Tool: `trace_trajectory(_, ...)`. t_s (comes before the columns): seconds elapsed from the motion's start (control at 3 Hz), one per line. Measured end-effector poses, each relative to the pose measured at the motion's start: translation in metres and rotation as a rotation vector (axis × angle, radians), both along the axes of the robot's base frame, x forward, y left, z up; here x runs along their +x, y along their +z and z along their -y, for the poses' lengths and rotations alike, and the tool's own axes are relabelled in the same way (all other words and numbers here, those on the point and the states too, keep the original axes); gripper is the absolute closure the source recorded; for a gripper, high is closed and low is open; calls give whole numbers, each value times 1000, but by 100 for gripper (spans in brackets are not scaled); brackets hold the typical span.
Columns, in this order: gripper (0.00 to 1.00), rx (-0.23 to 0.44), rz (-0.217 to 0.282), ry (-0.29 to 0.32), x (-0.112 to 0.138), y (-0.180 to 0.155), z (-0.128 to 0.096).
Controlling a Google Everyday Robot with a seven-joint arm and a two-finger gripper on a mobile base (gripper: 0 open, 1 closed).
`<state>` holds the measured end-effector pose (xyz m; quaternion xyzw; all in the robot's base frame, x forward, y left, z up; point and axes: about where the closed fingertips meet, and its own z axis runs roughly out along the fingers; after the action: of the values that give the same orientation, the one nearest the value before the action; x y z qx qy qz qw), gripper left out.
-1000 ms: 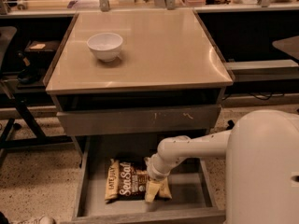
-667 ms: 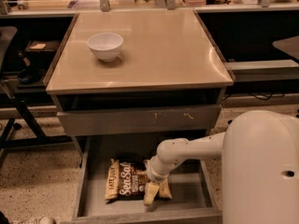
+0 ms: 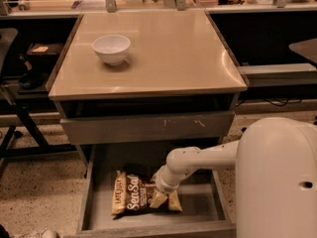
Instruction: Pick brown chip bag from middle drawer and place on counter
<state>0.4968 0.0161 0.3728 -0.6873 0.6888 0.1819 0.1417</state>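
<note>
Hand (image 3: 166,201) 1 at brown chip bag (image 3: 132,198) 1, grip unclear | bowl (image 3: 111,48) 1

Glossy counter (image 3: 168,53); crinkly chip bag (image 3: 130,198) under hand (image 3: 166,199) in matt metal drawer (image 3: 199,209)

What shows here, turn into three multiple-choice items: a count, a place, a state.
1. The counter holds: A one bowl, B no bowl, C three bowls.
2. The bag lies: A on the counter, B on the room's floor, C in the drawer.
3. The drawer is: A shut, B open, C taken out.
Key: A, a single white bowl stands on the counter; C, the bag lies on the drawer's bottom, with the gripper at its end nearest the arm; B, the drawer is pulled out below the counter.
</note>
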Motion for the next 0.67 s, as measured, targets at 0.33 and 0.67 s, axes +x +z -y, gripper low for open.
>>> trace_trajectory(0.33,64,0,0,0,0,0,0)
trace_trajectory(0.67,88,0,0,0,0,0,0)
